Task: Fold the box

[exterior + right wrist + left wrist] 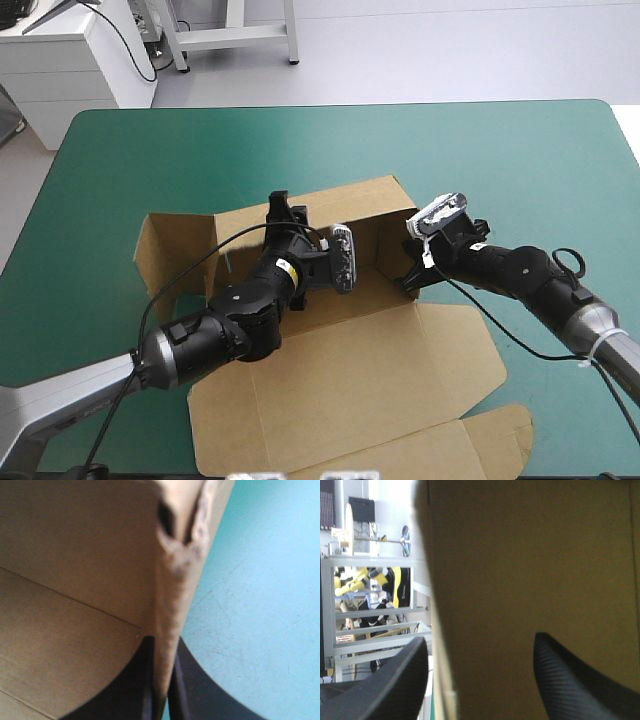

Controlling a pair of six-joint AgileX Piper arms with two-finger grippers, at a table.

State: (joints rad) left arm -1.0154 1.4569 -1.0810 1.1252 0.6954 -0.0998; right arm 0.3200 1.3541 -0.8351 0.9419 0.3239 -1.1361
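Observation:
The brown box [350, 380] lies in the middle of the table with its far wall [345, 205] raised and its lid flat toward the near edge. My left gripper [283, 208] reaches over the far wall. In the left wrist view this gripper [480, 680] is open, and the wall's board [530, 570] stands between the two black fingers. My right gripper [408, 278] is at the box's right wall. In the right wrist view this gripper [162, 680] is shut on that wall's upright edge [172, 580], near a dented corner.
A side flap [160, 250] of the box sticks out to the left and stands partly raised. The teal-green cover [520, 160] shows bare beyond the far wall and to the right of the box. A small tab [500, 425] of the lid reaches near the front edge.

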